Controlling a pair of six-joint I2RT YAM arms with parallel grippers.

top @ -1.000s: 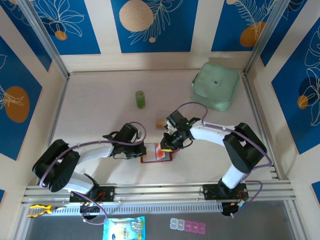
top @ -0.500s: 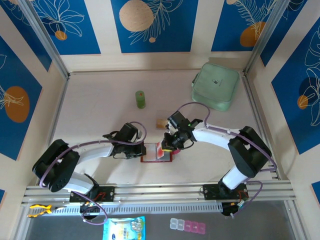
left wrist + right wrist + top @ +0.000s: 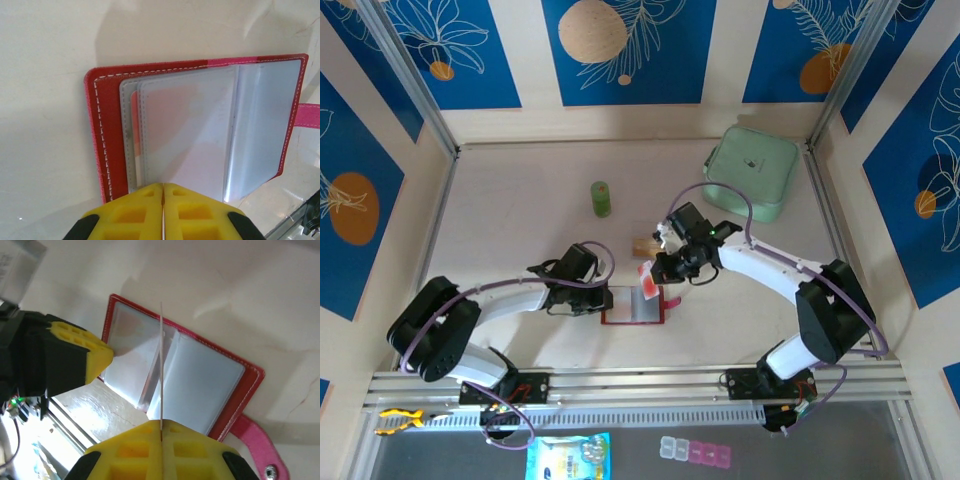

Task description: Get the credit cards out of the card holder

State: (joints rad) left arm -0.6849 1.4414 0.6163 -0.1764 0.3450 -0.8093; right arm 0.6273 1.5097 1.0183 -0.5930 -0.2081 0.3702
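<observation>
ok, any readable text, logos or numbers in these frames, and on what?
Nothing can be read as words or numbers.
Large mint-green pouch: small dark mark on top, too small to read.
Blue printed packet at the near edge: print too blurred to read.
Small flat red folding card holder: no lettering visible on its clear pockets.
Thin pinkish-red card pinched in the right gripper: edge-on, face unreadable.

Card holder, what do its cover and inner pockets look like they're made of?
The card holder cover looks like red leather or faux leather: matte, pale stitching along the edge. The pockets look like soft clear plastic, greyish and glossy, with colour showing faintly through.
</observation>
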